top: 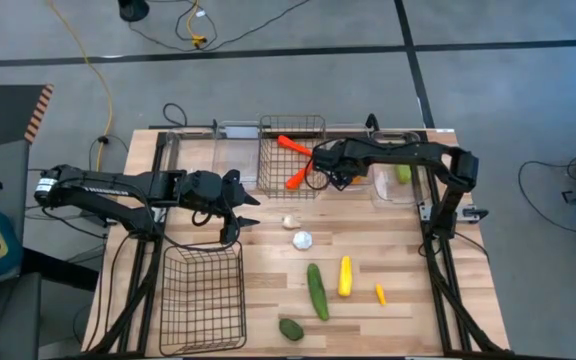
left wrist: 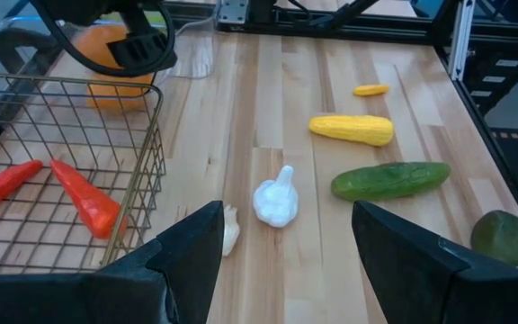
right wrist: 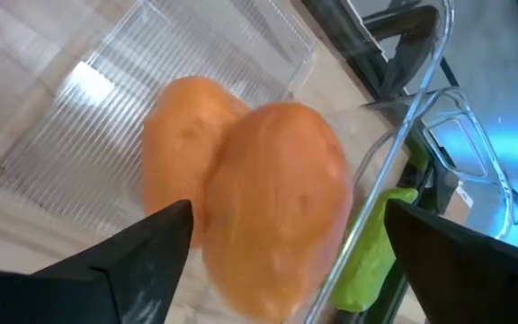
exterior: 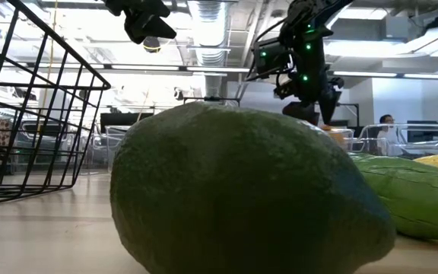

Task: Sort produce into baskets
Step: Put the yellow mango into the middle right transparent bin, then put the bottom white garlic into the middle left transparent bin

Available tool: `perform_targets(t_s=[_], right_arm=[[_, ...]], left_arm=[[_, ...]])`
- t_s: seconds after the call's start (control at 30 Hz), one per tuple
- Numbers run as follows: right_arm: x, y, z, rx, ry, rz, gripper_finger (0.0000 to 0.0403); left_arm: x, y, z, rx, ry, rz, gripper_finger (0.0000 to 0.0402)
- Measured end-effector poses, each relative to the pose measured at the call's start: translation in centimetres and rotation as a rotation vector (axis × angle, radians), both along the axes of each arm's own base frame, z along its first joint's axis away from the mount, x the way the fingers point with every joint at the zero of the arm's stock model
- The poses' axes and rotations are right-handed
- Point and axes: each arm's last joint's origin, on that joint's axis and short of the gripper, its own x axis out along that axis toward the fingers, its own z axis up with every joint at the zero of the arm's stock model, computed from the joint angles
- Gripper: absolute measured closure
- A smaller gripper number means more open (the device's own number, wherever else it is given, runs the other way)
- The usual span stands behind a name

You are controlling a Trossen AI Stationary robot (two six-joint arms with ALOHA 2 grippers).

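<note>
No legible writing on baskets (top: pixel 291 150) or produce (top: pixel 316 290).

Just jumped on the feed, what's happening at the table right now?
Produce sorting is partway done. Both carrots lie in the small wire basket at the back. The right end effector hangs open over a clear bin with two orange fruits just below it. The left end effector is open above the table near the two garlics. A cucumber, squash, small yellow piece and avocado lie loose; the large basket holds nothing.
</note>
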Motion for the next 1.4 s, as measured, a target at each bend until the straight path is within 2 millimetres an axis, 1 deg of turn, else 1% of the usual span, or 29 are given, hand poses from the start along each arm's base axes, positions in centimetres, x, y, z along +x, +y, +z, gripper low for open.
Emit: perform_targets(t_s=[0.17, 0.27, 0.37, 0.47, 0.57, 0.77, 0.93, 1.17, 1.3, 1.4], right_arm=[[-0.3, 0.2, 0.1, 0.016, 0.039, 0.015, 0.0020], [-0.3, 0.7, 0.6, 0.020, 0.057, 0.028, 0.0023], [-0.3, 1.1, 1.8, 0.005, 0.049, 0.047, 0.0022], [-0.3, 1.6, 3.4, -0.016, -0.006, 0.062, 0.0021], [-0.7, 2.3, 5.3, -0.040, -0.074, 0.080, 0.0021], [-2.2, 4.0, 8.9, -0.081, -0.219, 0.121, 0.0021], [-3.4, 5.7, 10.8, -0.096, -0.304, 0.168, 0.0021], [-4.1, 8.5, 12.2, -0.089, -0.436, 0.186, 0.0021], [-3.9, 10.3, 12.4, -0.053, -0.493, 0.222, 0.0021], [-3.7, 11.7, 12.3, -0.025, -0.522, 0.247, 0.0021]], left_arm=[[0.0, 0.0, 0.0, 0.001, -0.003, -0.001, 0.0168], [0.2, 0.0, 0.3, 0.007, -0.040, -0.005, 0.0168], [0.5, 0.0, 0.8, 0.029, -0.100, -0.018, 0.0168], [1.2, 0.0, 1.1, 0.051, -0.161, -0.029, 0.0168], [2.4, -0.1, 1.0, 0.066, -0.208, -0.036, 0.0168], [5.6, -0.2, -1.7, 0.074, -0.179, -0.043, 0.0168], [8.4, -0.4, -5.2, 0.054, -0.111, -0.035, 0.0168], [11.2, -0.5, -10.2, 0.051, -0.025, -0.035, 0.0168], [12.2, -0.5, -12.3, 0.034, -0.002, -0.032, 0.0168], [12.6, -0.6, -13.2, 0.028, 0.007, -0.032, 0.0168]])
